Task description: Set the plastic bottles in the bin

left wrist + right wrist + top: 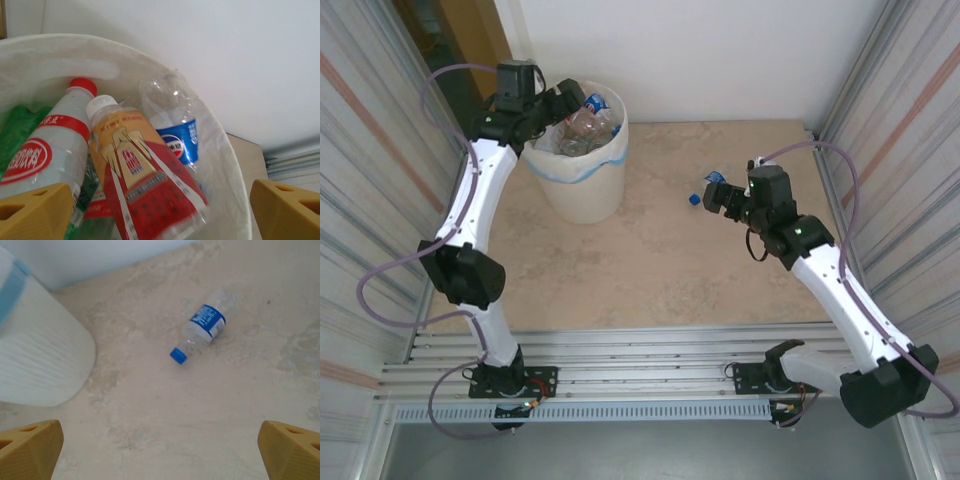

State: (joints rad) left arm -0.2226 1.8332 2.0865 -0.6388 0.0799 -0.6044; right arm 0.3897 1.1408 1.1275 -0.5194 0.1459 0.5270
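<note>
Left end effector [160, 205], fingers spread and empty, hangs over the bin [585, 195] heaped with bottles [140, 170]; right end effector [160, 450], likewise spread, overlooks one blue-capped bottle [202, 330] lying on the table [165, 410].

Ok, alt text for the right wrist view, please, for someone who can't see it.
A small clear plastic bottle with a blue cap and blue label lies on its side on the beige mottled table, apart from the round cream-white bin at the left. The right gripper is open and empty, its yellow fingertips at the bottom corners.
</note>
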